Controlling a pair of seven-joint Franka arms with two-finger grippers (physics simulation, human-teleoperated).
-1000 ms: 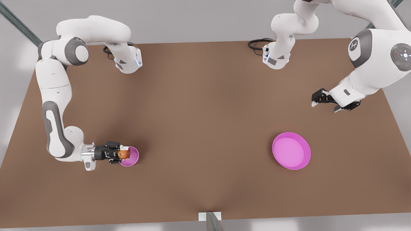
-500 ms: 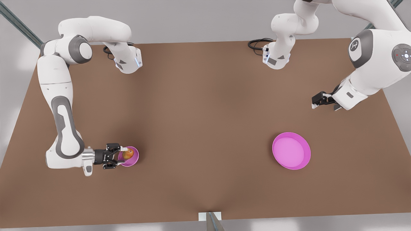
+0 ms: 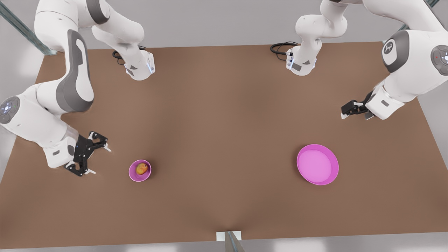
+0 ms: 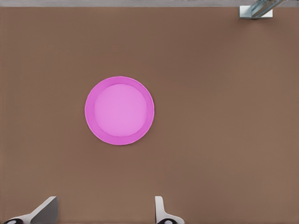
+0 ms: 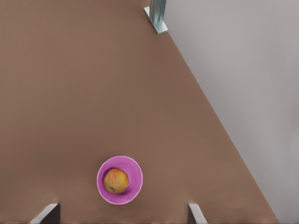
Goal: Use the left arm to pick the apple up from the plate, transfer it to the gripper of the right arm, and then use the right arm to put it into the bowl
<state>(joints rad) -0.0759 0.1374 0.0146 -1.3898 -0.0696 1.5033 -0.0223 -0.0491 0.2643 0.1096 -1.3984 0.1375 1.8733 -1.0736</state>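
I've let the apple [image 3: 141,168] drop into the bowl [image 3: 139,170] at lower left, my right gripper [image 3: 91,154] pulled back to its left, fingers spread and empty; my left gripper [image 3: 352,111] waits spread at right, the plate [image 3: 317,164] bare, task done.

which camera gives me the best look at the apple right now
The right wrist view: the apple sits unobstructed in the bowl, its yellow patch clear. The front view shows it smaller. The left wrist view looks at the plate instead.
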